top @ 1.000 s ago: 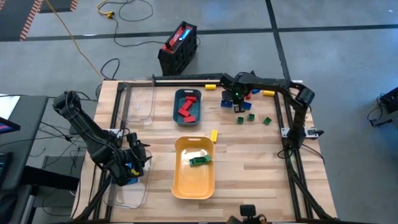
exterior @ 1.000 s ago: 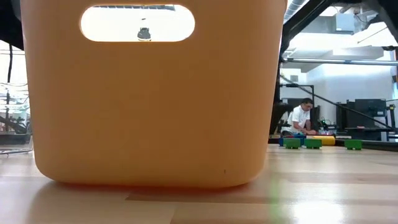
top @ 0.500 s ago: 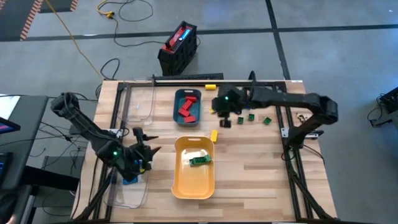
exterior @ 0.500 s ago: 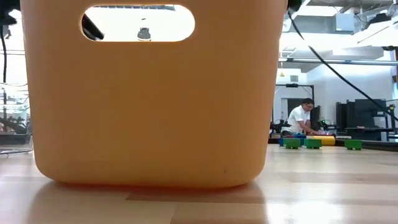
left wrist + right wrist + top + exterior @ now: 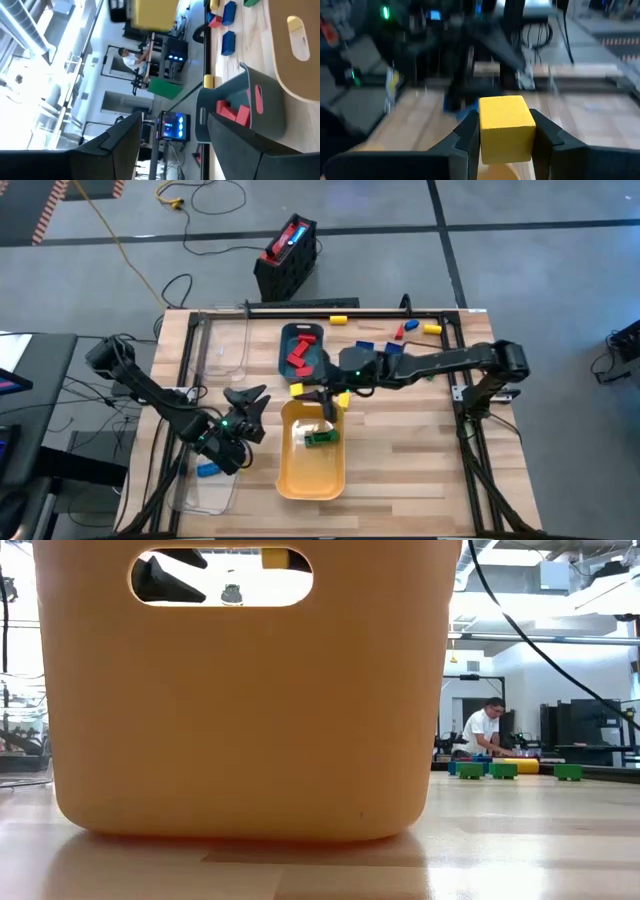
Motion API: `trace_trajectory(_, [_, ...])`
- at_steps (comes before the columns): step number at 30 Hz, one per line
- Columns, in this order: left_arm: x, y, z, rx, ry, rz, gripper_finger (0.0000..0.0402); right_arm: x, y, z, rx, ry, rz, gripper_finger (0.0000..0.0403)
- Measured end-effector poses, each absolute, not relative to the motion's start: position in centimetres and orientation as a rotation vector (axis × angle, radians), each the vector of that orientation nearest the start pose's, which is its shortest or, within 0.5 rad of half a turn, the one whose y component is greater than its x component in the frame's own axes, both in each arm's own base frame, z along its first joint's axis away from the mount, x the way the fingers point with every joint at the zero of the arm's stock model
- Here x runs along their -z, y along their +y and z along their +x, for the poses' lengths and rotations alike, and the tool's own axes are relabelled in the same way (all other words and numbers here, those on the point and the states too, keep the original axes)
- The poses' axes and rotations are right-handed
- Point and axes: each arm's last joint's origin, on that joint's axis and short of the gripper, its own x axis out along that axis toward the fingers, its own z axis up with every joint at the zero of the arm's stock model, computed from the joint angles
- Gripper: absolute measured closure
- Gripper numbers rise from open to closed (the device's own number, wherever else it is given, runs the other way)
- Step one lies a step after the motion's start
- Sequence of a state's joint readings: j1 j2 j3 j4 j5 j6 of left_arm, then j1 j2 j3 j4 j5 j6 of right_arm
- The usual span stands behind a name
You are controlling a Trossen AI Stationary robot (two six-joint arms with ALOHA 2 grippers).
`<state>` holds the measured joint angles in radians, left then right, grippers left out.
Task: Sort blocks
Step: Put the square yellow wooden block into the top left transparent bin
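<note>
My right gripper [image 5: 308,391] reaches in from the table's right and is shut on a yellow block [image 5: 502,127], held in the air between the teal tray [image 5: 303,368] and the yellow tray [image 5: 312,475]. Red blocks [image 5: 298,352] lie in the teal tray and a green block [image 5: 322,438] in the yellow one. My left gripper [image 5: 250,402] stands open, holding nothing, left of the yellow tray, above the table. More blocks, among them a blue one [image 5: 365,347], lie at the far right. Another yellow block [image 5: 343,398] lies by the yellow tray's far rim. My right gripper pinches the yellow block by two opposite sides [image 5: 482,131] between its two fingers. The fingers come nearly level from the table's right. The block is lifted clear of the table and sits upright in the hold.
Two clear trays lie along the left side, one at the far left [image 5: 225,345] and one near [image 5: 205,485] with a blue block [image 5: 207,470] in it. A red-and-black box [image 5: 287,255] sits on the floor beyond the table. A person [image 5: 485,730] is in the room behind.
My right gripper has swung from the blocks at the far right toward the table's left and near side, rising and tipping up toward level, with the yellow block in it. My left gripper has come away from the near clear tray toward the yellow tray and turned up to level.
</note>
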<state>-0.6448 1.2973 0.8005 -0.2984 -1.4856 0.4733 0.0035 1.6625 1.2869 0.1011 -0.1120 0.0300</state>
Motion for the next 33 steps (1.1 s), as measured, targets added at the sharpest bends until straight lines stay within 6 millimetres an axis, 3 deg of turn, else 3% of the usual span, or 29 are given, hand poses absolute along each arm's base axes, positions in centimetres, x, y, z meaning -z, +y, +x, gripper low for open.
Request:
trace_trajectory(6, [-25.2,-12.6,21.5,-0.693,0.572,1.138,0.0180,-30.3,0.6,39.5,-0.110,0.227,0.090,0.0278])
trace_trajectory(11, [-26.1,-12.5,22.4,-0.644,0.558,1.137,0.0180,-31.1,1.7,39.6,-0.141,0.142,0.087,0.0278])
trace_trajectory(16, [-27.6,-11.8,23.5,-0.713,0.528,1.091,0.0180,-31.3,2.6,39.6,-0.165,0.127,0.085,0.0278])
trace_trajectory(24, [-28.7,-11.8,24.3,-0.599,0.448,1.138,0.0180,-31.5,2.5,39.6,-0.163,0.111,0.084,0.0278])
trace_trajectory(33, [-29.8,-11.4,24.5,-0.622,0.416,1.172,0.0180,-31.5,2.4,39.6,-0.156,0.107,0.082,0.0278])
